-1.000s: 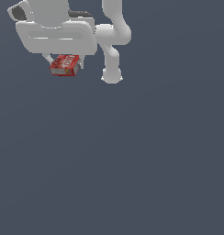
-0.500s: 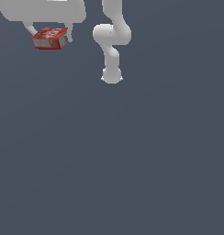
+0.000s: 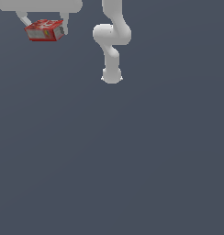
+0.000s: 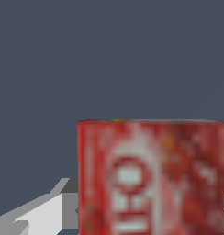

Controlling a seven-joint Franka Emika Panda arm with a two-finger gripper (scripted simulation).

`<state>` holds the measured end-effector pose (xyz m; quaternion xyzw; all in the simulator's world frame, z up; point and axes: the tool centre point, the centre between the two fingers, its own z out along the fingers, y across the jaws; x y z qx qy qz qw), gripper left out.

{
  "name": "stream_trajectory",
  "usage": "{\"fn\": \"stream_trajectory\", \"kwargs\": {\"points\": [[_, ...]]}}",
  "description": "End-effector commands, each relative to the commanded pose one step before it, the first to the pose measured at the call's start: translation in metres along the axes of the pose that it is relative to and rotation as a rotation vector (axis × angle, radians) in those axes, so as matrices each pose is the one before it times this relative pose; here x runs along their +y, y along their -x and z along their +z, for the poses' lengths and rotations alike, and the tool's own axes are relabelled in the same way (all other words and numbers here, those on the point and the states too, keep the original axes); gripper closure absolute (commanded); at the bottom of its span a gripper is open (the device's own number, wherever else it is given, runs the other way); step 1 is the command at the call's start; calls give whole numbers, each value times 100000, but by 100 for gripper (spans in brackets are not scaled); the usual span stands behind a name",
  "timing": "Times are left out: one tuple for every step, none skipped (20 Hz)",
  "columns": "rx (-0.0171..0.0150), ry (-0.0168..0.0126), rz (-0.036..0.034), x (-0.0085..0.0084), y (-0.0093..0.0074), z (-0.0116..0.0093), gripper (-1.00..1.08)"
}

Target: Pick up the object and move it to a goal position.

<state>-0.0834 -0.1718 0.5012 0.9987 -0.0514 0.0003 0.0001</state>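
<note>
i had the gripper [image 3: 44, 24] clamped on the red box [image 3: 45, 30], lifted clear of the grey floor [image 3: 132, 160] at the exterior view's upper left; its shorter width spanned the fingers [image 3: 64, 23], and no goal marker was visible.

High exterior view; close wrist view

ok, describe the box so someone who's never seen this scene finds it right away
Start at the white arm's base on the dark grey floor, then look up and toward the exterior view's left, near the top edge. There the small red box sits between the white gripper fingers. It is the only coloured thing: red top with white lettering, greyish sides.
</note>
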Motion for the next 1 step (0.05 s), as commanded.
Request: {"fn": "stream_trajectory", "kwargs": {"points": [[-70, -6, -34, -28, -41, 74, 108]]}}
